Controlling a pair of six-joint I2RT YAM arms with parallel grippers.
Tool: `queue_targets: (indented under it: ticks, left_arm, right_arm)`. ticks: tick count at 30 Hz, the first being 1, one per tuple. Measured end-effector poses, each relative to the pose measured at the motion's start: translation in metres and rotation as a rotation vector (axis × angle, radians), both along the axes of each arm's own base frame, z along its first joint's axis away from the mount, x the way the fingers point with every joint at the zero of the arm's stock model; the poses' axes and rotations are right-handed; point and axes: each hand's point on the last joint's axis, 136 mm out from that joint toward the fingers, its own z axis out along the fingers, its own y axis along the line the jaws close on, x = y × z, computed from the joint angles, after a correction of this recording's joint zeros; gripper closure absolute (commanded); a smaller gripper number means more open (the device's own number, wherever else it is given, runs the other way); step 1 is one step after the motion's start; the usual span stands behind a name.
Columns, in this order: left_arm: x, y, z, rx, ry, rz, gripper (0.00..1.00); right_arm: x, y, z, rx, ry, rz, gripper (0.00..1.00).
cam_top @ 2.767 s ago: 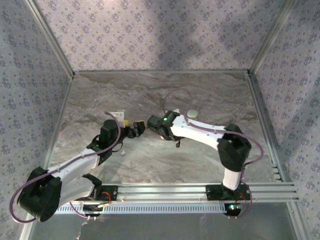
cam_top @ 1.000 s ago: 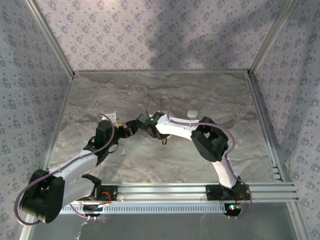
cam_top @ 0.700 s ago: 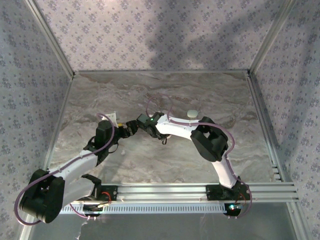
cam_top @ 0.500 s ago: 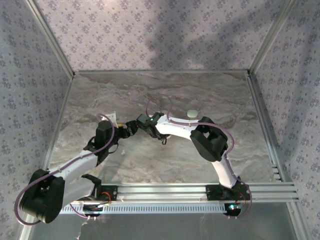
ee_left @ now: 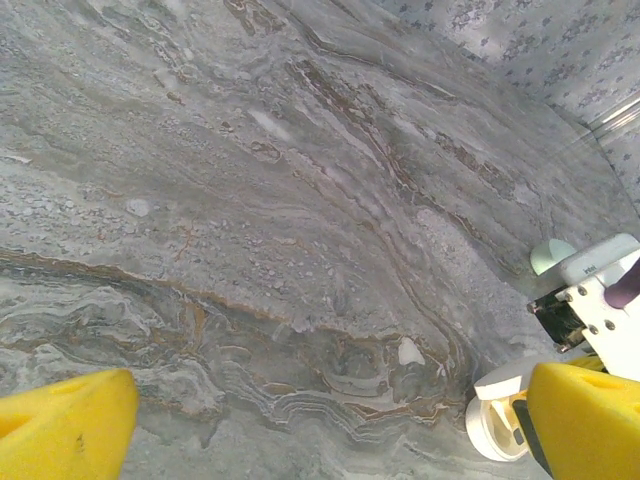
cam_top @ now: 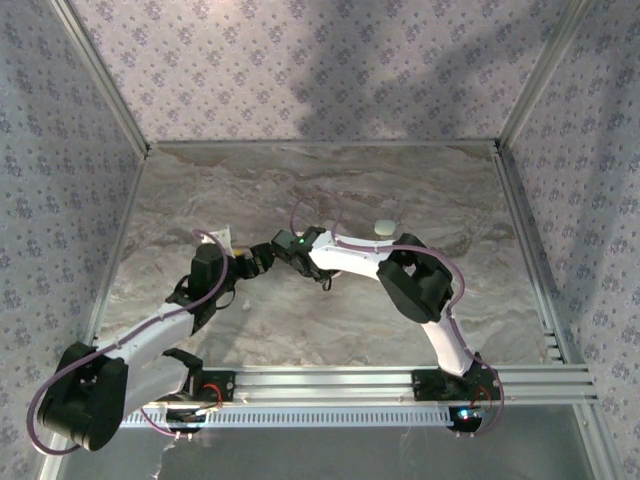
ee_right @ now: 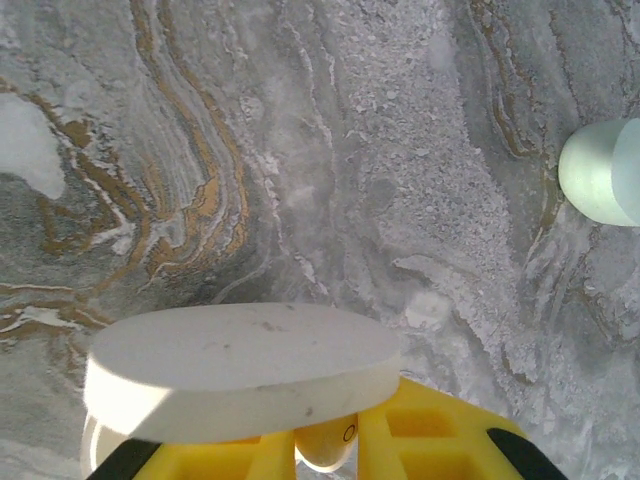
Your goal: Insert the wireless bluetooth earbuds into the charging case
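Note:
The white charging case (ee_left: 492, 428) sits on the marble with its lid (ee_right: 240, 370) raised. It lies just inside the right finger of my left gripper (ee_left: 330, 420), whose yellow fingers (ee_left: 60, 430) stand wide open and hold nothing. My right gripper (ee_right: 325, 445) is shut on a cream-white earbud (ee_right: 328, 458) right at the open case, under the lid. From above, the left gripper (cam_top: 248, 266) and right gripper (cam_top: 268, 256) meet tip to tip left of the table's middle. A small whitish bit (ee_left: 410, 352) lies on the marble beside the case.
A pale green oval pebble (cam_top: 383, 228) (ee_right: 600, 170) lies behind the right forearm. A white piece (cam_top: 225, 235) sits just behind the left gripper. Patterned walls and metal rails (cam_top: 400, 385) enclose the marble table (cam_top: 330, 180).
Since the earliest frame the right arm has folded its elbow inward and its gripper has slid left towards the left gripper. Over the last second both arms barely move.

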Motion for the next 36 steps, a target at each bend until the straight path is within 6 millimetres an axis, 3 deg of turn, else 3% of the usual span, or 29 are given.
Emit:
queue_targets:
  ticks: [26, 36]
  left_arm:
    - [-0.004, 0.007, 0.003, 0.002, -0.012, 0.021, 0.00]
    - [-0.003, 0.004, 0.009, -0.014, -0.034, 0.010, 0.00]
  right_arm:
    - [-0.004, 0.003, -0.004, 0.009, 0.011, -0.002, 0.72]
    - [-0.011, 0.012, 0.005, 0.061, 0.029, 0.010, 0.67]
